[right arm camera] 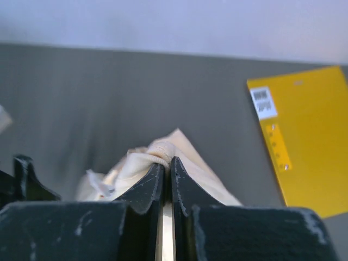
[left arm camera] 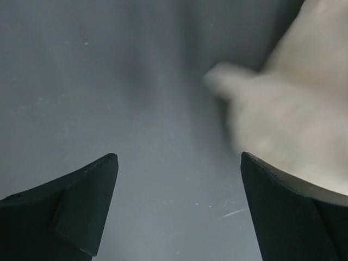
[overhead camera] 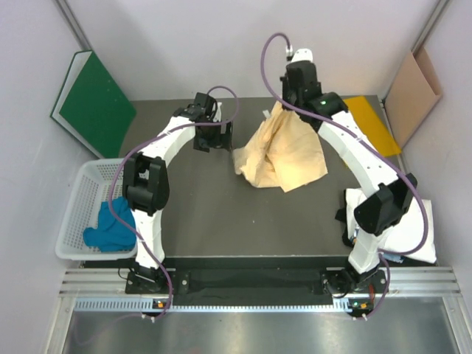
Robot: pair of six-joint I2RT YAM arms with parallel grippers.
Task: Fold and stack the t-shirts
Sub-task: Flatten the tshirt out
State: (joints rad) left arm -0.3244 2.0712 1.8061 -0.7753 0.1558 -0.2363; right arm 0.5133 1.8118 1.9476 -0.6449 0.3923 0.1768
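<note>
Teal t-shirt (overhead camera: pixel 110 227) bunched in white basket (overhead camera: pixel 74 193) off the desk's near left edge. White t-shirt (overhead camera: pixel 417 236) at near right corner, under the right arm. Peach t-shirt (overhead camera: pixel 284 155) crumpled mid-desk toward the far edge. Left gripper (left arm camera: pixel 179 163) released, fingers spread, just beside its left hem. Right gripper (right arm camera: pixel 167 163) clenched on its top fold. Yellow folder (right arm camera: pixel 302 136) flat at far right corner.

Left wrist view: peach t-shirt (left arm camera: pixel 293 103) blurred, cut off at right edge. Top view: white t-shirt (overhead camera: pixel 411 247) partly hidden behind right arm (overhead camera: pixel 361 158), print too small to tell.
</note>
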